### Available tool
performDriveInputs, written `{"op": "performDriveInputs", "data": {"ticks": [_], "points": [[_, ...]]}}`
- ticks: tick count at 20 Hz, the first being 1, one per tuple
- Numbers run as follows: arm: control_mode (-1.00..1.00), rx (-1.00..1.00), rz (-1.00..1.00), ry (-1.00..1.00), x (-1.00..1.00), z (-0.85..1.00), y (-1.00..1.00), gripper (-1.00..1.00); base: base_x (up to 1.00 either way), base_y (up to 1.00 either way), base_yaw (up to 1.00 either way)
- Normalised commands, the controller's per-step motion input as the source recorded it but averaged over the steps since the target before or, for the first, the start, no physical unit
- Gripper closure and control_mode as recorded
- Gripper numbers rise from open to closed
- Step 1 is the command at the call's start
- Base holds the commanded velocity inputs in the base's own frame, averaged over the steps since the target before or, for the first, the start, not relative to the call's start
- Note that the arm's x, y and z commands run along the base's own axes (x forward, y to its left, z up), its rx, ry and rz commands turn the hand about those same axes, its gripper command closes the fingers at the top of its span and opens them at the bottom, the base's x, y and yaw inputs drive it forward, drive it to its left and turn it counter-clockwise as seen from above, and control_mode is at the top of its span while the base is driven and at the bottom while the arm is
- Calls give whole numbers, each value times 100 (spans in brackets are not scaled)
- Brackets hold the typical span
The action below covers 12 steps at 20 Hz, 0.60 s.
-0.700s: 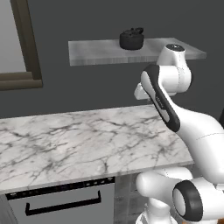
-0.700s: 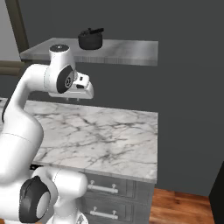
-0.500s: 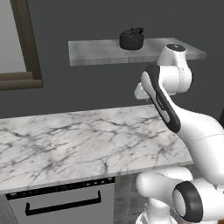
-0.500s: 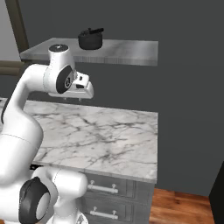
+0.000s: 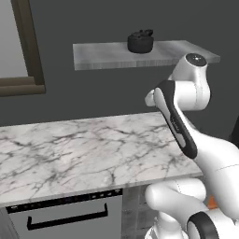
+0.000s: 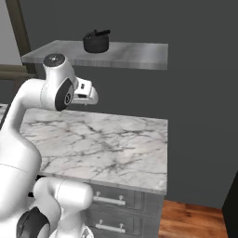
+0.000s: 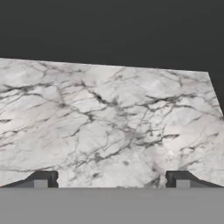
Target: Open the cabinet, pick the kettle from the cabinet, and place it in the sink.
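- Kettle (image 5: 140, 41) is sitting on the shelf (image 5: 102, 55) above the bench (image 5: 84, 149).
- Gripper (image 7: 112, 178) is hovering over the bench, jaws spread wide and gripping nothing.
- Reaching seems in hand; next calls for lowering to open the cabinet.

One kettle (image 5: 140, 41) sits on one grey shelf (image 5: 107, 56) against the dark wall. Below it is one marble worktop (image 5: 84, 149). The right base view shows two drawer handles (image 6: 109, 201) under the worktop's front edge; the left base view shows one long dark handle (image 5: 67, 220). One wooden window frame (image 5: 29, 51) stands at left. One claw (image 7: 112, 179) shows two finger tips (image 7: 41, 179).
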Motion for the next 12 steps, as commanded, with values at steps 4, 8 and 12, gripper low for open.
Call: {"op": "performDriveInputs", "data": {"ticks": [4,8,12], "points": [[-100,0,-14,-24,-3,7,0,-100,0,0,0],[-100,0,-11,-4,-10,14,-2,-100,0,0,0],[-100,-2,-8,-1,-9,19,-1,-100,0,0,0]]}}
